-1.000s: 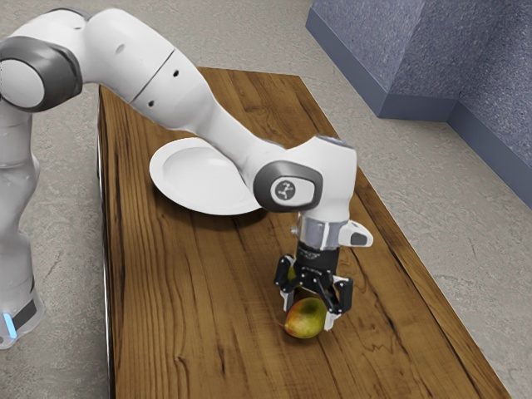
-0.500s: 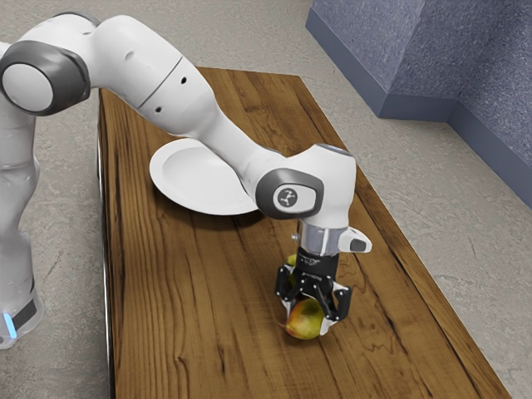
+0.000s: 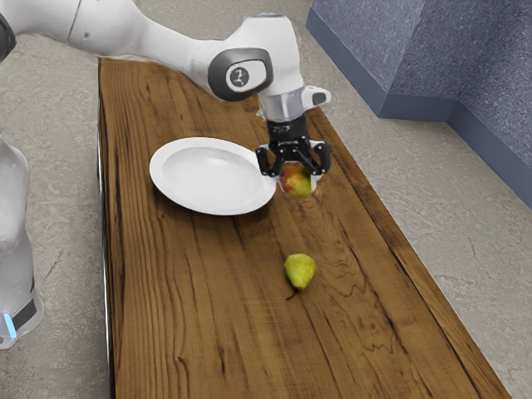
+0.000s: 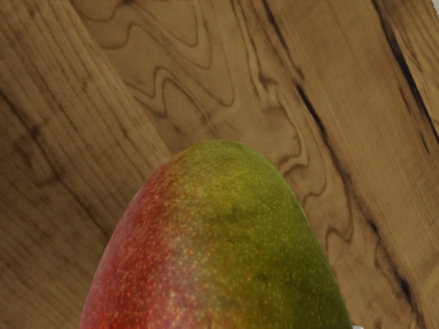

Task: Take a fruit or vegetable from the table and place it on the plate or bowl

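The arm comes in from the exterior view's upper left and bends down over the far half of the wooden worktop. Its black pincer points straight down and is closed on a mango, one finger on each side of the fruit. The mango is red and yellow-green, and its lower end pokes out below the fingertips. It seems to hang a little above the wood rather than rest on it, though the gap is hard to judge from this angle. It sits just to the right of the white plate, close to the plate's right rim but not over it. The plate lies flat on the worktop toward its left side, with nothing on it. Nearer the camera, well apart from both plate and pincer, a small green pear lies on the wood with its stem end toward the near edge. In the wrist view the mango looms large right under the hand, red on one flank and green on the other, with the grained worktop behind it. Beyond the right edge of the worktop is a speckled grey floor, and a blue-grey wall rises at the far right.
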You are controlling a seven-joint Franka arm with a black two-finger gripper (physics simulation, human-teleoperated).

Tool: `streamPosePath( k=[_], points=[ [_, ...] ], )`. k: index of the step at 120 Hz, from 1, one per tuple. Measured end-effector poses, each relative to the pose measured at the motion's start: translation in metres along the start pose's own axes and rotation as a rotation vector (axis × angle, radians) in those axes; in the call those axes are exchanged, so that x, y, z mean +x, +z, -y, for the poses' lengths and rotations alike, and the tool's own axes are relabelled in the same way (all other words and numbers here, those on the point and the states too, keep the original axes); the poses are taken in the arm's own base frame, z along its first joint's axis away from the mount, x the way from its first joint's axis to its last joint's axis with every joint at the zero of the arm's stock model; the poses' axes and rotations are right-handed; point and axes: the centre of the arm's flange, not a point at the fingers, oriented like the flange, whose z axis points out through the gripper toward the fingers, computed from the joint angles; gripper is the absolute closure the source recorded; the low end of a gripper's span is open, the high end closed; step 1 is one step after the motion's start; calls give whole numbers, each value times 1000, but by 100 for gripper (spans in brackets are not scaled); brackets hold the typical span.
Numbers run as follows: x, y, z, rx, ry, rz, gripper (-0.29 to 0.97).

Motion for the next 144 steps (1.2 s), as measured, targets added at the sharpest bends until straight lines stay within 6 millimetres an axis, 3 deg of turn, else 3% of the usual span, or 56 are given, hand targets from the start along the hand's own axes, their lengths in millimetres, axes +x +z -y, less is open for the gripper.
streamPosePath(
  k=[11,21,30,42,68,91,105,123,129,133,140,144],
  points=[
    [25,-38,50,-8,-105,-78,32],
    [33,-53,91,2,-185,-117,32],
    [28,-64,130,4,-252,-147,33],
    [29,-69,165,11,-328,-170,33],
    [72,-56,210,64,-503,-164,34],
    [102,-53,217,74,-566,-156,34],
    [101,-52,208,67,-558,-151,15],
    [97,-54,201,57,-549,-151,5],
    [98,-70,191,21,-543,-174,4],
    [96,-91,157,-23,-506,-198,3],
    [66,-149,16,-84,-316,-248,2],
    [47,-180,-50,-114,-264,-242,2]
  ],
)
